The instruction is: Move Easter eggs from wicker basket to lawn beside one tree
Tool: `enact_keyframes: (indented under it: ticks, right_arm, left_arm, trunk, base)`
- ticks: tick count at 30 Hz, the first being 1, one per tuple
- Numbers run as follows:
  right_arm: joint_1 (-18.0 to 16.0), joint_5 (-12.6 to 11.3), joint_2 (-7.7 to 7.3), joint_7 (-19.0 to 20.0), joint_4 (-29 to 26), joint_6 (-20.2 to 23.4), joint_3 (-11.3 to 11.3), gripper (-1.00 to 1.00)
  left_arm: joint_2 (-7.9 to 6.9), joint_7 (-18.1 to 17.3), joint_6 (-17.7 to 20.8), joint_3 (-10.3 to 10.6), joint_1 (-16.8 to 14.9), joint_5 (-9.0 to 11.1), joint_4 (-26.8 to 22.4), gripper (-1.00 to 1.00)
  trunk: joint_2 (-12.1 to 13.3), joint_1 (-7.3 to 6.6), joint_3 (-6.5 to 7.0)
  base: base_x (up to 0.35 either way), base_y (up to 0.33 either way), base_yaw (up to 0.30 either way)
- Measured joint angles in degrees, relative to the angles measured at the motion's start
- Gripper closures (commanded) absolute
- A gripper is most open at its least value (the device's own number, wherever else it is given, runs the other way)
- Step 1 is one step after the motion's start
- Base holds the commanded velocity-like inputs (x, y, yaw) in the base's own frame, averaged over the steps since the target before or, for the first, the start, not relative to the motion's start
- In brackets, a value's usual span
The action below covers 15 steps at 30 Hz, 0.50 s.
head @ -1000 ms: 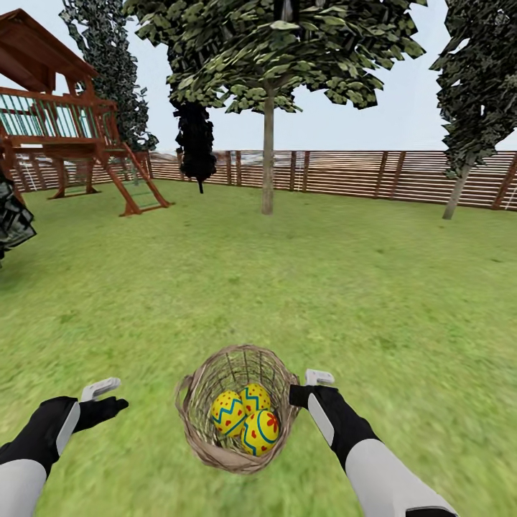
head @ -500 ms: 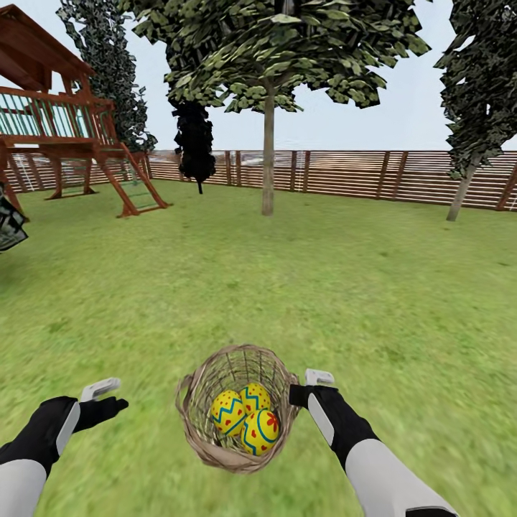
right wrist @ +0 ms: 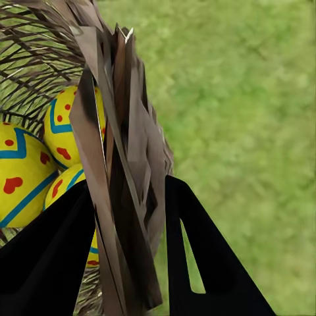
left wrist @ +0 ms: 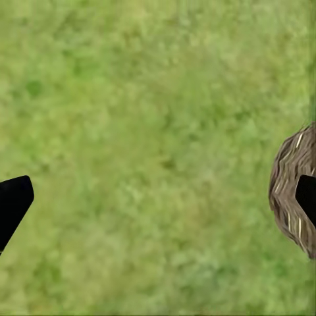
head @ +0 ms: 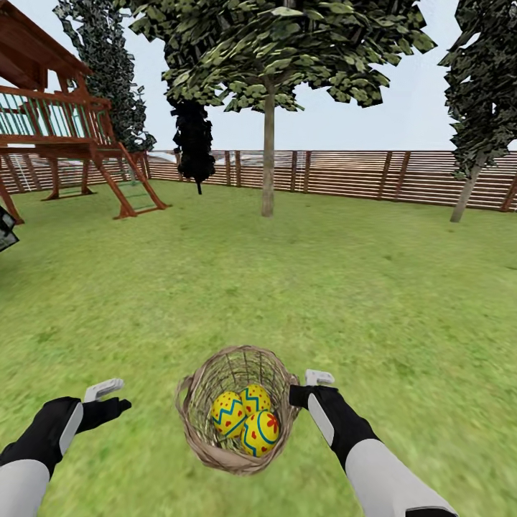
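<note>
Three yellow Easter eggs (head: 244,416) with blue zigzags and red marks lie in the wicker basket (head: 189,411), low in the head view. My right gripper (head: 296,395) is shut on the basket's right rim. In the right wrist view the woven rim (right wrist: 125,164) stands between the gripper's (right wrist: 128,253) black fingers, with the eggs (right wrist: 23,178) inside the basket. My left gripper (head: 115,399) hangs open to the basket's left, apart from it. The left wrist view shows this gripper (left wrist: 161,201) over lawn (left wrist: 145,131), with the basket's side (left wrist: 288,191) at one edge. A pale-trunked tree (head: 268,161) stands ahead on the lawn (head: 323,287).
A brown slat fence (head: 359,174) closes the garden's far side. A red-brown play tower (head: 64,129) stands at the far left. Dark narrow trees (head: 192,143) rise near the fence, and another leaning trunk (head: 465,194) is at the far right. Open grass lies between me and the tree.
The whole view has shifted: the play tower and the dark foliage at the left edge slid outward and the far-right trunk moved right. Basket, eggs and both arms keep their places relative to me.
</note>
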<state>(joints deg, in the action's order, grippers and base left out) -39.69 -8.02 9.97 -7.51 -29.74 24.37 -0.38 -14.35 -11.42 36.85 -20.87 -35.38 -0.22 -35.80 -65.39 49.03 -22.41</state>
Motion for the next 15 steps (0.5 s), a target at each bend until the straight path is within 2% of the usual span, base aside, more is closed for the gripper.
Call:
enact_keyframes:
  ticks: [15]
  right_arm:
    - [0.0, -0.02, 0.0, -0.09, 0.03, 0.05, 0.0, 1.0]
  left_arm:
    - [0.0, 0.0, 0.0, 0.0, 0.0, -0.08, 0.0, -1.0]
  trunk:
    - [0.0, 0.0, 0.0]
  base:
    - [0.326, 0.0, 0.0]
